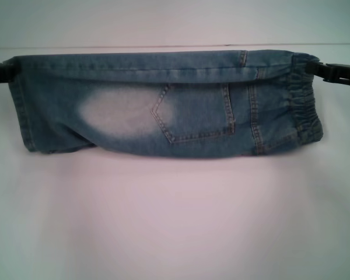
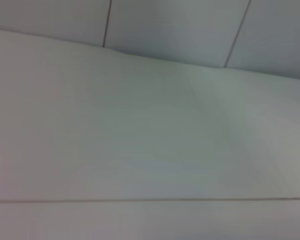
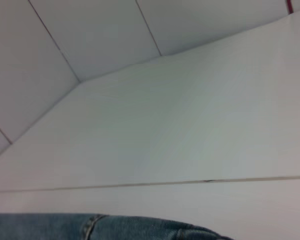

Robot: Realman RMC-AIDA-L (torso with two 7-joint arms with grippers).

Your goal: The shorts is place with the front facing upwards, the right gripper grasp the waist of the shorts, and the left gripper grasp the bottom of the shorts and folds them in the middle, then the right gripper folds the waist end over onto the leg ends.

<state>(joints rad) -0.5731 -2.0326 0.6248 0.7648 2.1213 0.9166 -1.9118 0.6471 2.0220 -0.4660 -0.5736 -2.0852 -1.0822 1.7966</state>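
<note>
The shorts [image 1: 163, 105] are folded in half lengthwise into a long band. They are stretched sideways over the white table [image 1: 175, 221] in the head view. The gathered elastic waist [image 1: 303, 111] is at the right and the straight-hemmed leg ends [image 1: 26, 111] at the left. A stitched pocket and a pale faded patch face me. My left gripper [image 1: 7, 71] is shut on the upper corner of the leg ends. My right gripper [image 1: 319, 71] is shut on the upper corner of the waist. A strip of the shorts' denim [image 3: 115, 227] edges the right wrist view.
White table surface spreads in front of the shorts and behind them up to a pale wall [image 1: 175, 23]. The left wrist view holds only table [image 2: 140, 150] and panelled wall [image 2: 175, 30].
</note>
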